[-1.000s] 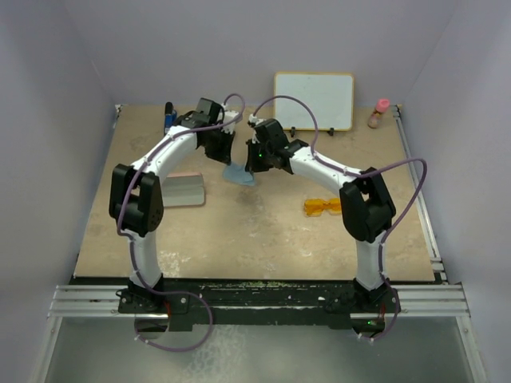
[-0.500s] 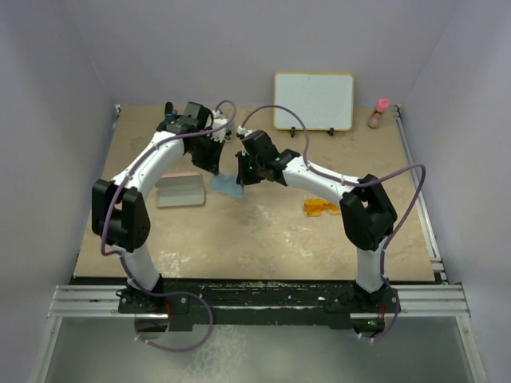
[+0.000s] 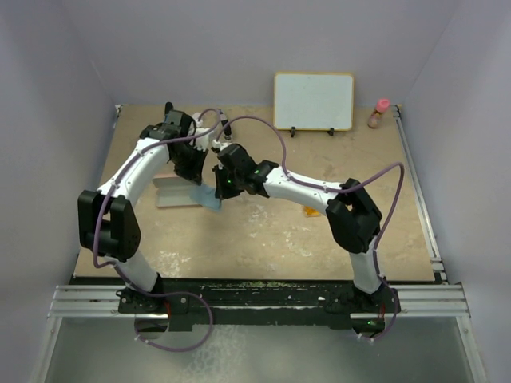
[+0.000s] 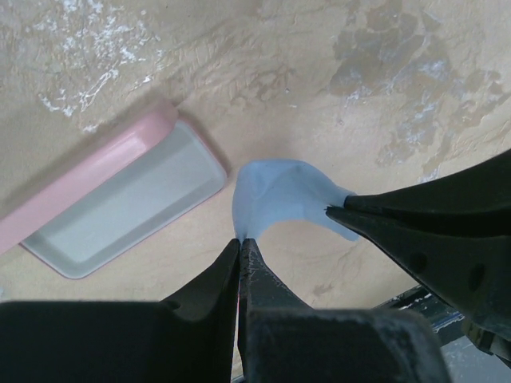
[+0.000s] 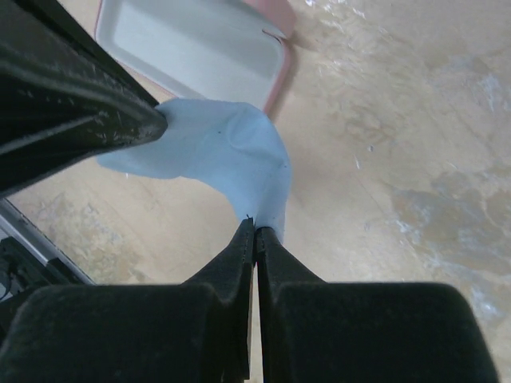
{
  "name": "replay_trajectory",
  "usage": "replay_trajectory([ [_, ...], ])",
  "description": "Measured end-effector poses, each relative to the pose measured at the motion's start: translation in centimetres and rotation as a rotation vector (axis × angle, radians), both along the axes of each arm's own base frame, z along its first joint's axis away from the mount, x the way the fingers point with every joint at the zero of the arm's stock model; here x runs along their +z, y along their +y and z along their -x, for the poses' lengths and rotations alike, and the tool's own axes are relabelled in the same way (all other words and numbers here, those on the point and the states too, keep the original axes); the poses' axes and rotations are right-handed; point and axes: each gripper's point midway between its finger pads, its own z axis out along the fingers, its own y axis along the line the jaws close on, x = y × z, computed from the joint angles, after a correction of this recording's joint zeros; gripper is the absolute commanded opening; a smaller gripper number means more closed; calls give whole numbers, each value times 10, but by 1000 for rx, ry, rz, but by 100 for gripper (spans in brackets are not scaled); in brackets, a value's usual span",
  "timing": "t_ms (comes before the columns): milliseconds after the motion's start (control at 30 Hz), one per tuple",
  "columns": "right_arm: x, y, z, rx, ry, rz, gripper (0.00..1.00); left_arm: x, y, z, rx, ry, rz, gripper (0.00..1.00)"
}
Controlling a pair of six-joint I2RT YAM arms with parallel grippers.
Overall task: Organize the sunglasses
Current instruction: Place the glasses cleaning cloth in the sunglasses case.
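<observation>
While left gripper point(image 4: 239, 243) and right gripper point(image 5: 255, 227) each pinch the light blue cloth point(image 4: 279, 195) beside the open pink case point(image 4: 120, 207), the orange sunglasses point(image 3: 311, 211) lie well apart; next, likely, lowering cloth into case.

The case point(image 3: 172, 195) lies left of centre, the cloth point(image 3: 207, 197) just right of it, the sunglasses point(image 3: 310, 211) farther right, the whiteboard point(image 3: 313, 101) behind them.

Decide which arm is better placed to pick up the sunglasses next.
Right, likely: the sunglasses lie on its side, beside its elbow. The right gripper must first release the blue cloth.
</observation>
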Motion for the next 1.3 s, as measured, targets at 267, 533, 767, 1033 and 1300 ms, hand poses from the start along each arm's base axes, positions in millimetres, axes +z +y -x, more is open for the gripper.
replay_trajectory([
  [267,-3,25,-17,0,-17,-24,0,-8,29,2,53,18,-12,3],
  [533,-4,44,-33,-1,-29,-46,0,-3,50,3,73,-13,-32,3],
  [767,-23,52,-38,-2,-9,-33,0,-6,69,5,79,-27,-58,3],
  [1033,-33,64,-39,20,15,-50,0,-21,93,7,92,-20,-106,3],
  [1300,-52,79,-42,37,27,-51,0,-38,102,-1,90,-31,-146,3],
])
